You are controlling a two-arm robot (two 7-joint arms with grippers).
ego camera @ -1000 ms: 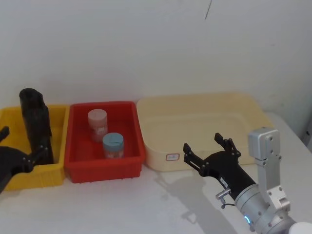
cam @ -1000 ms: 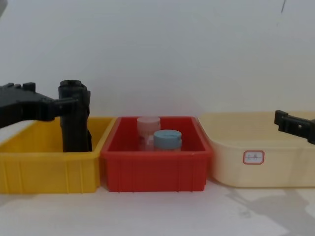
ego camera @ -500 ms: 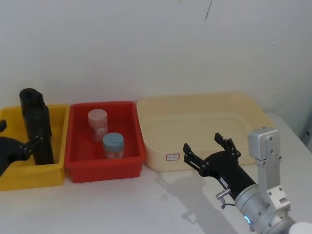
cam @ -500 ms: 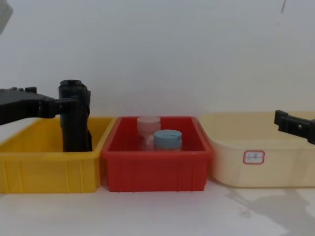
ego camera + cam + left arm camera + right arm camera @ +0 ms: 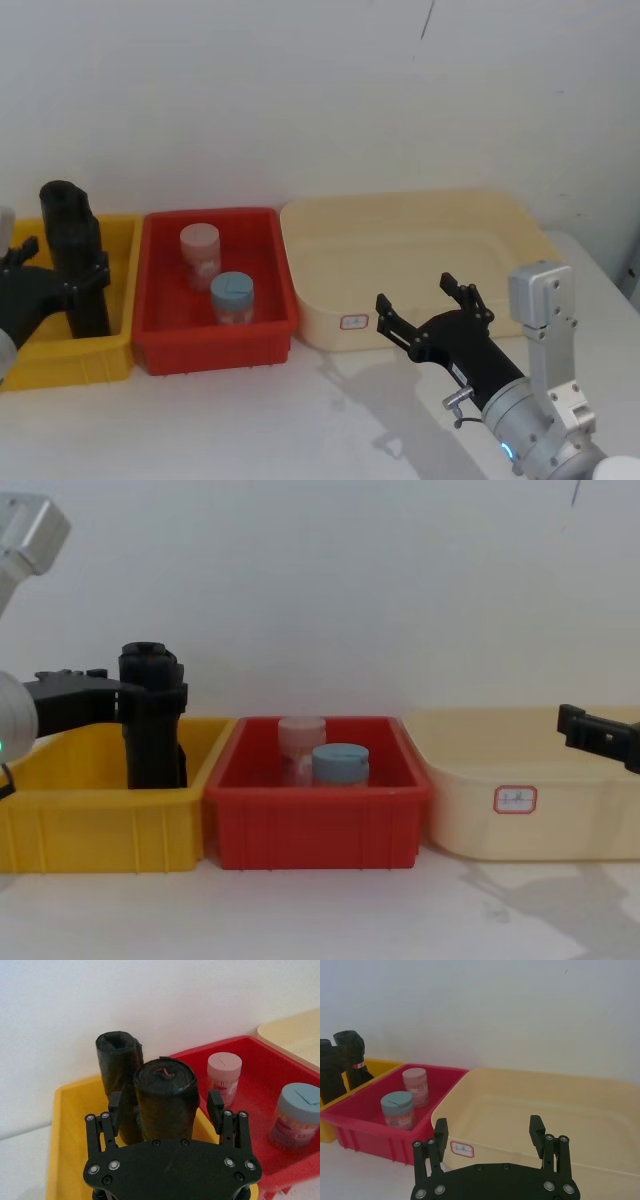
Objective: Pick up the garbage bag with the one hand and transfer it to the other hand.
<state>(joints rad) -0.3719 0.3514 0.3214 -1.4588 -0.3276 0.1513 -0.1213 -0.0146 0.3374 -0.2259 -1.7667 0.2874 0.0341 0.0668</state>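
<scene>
Two end effectors: both wide open.
Left end effector (image 5: 165,1110): advanced astride garbage bag (image 5: 164,1082); closure next.
Right end effector (image 5: 415,292): parked.

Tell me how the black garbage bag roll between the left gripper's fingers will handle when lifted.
The garbage bag looks tightly wound, so it should probably stay stiff. Its smooth plastic may slip unless the left gripper clamps firmly. Standing upright in the yellow bin beside a second roll, it could tip if nudged.
</scene>
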